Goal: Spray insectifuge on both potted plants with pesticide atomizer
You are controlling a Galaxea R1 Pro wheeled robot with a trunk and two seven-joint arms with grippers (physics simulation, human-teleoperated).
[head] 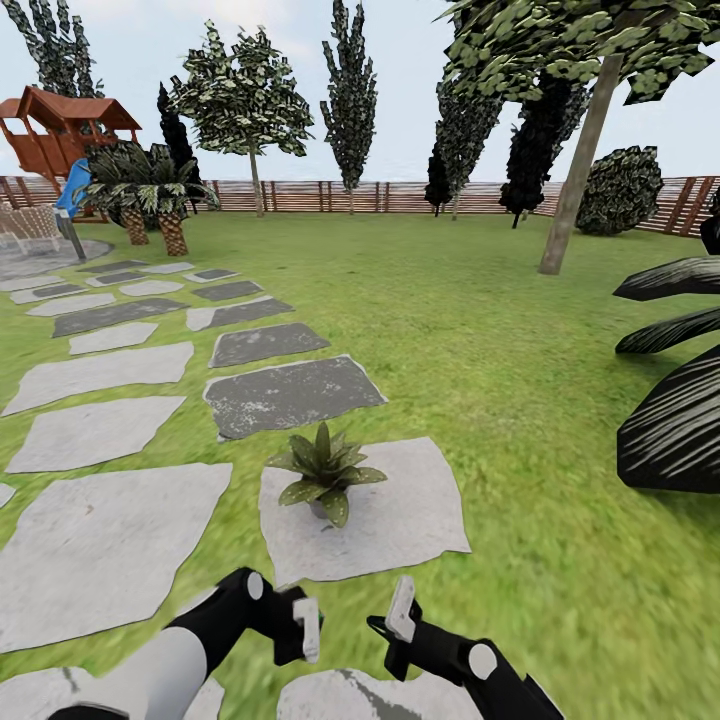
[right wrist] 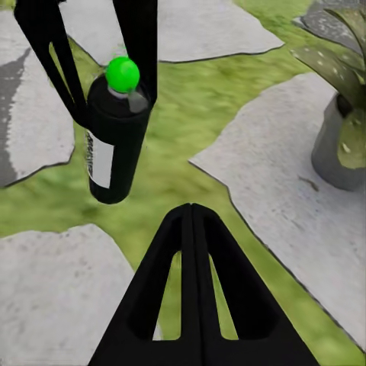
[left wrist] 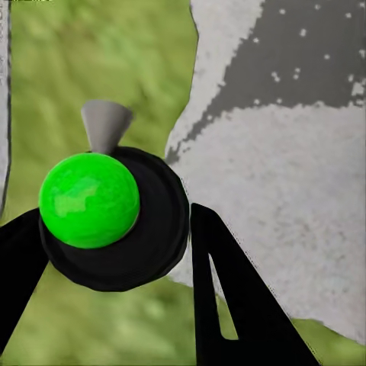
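Note:
One potted plant, a low rosette of pointed olive-green leaves in a small grey pot, stands on a grey stepping stone just ahead of both arms. It also shows in the right wrist view. The pesticide atomizer is a black can with a white label, a green ball top and a grey nozzle. My left gripper is shut on it, one finger on each side. The can hangs above grass and points toward my right gripper. My right gripper is beside it, shut and empty.
Grey stepping stones run up the left of the lawn. A huge dark plant with striped leaves crowds the right edge. Further off stand a tree trunk, palms, a wooden playhouse and the slatted fence.

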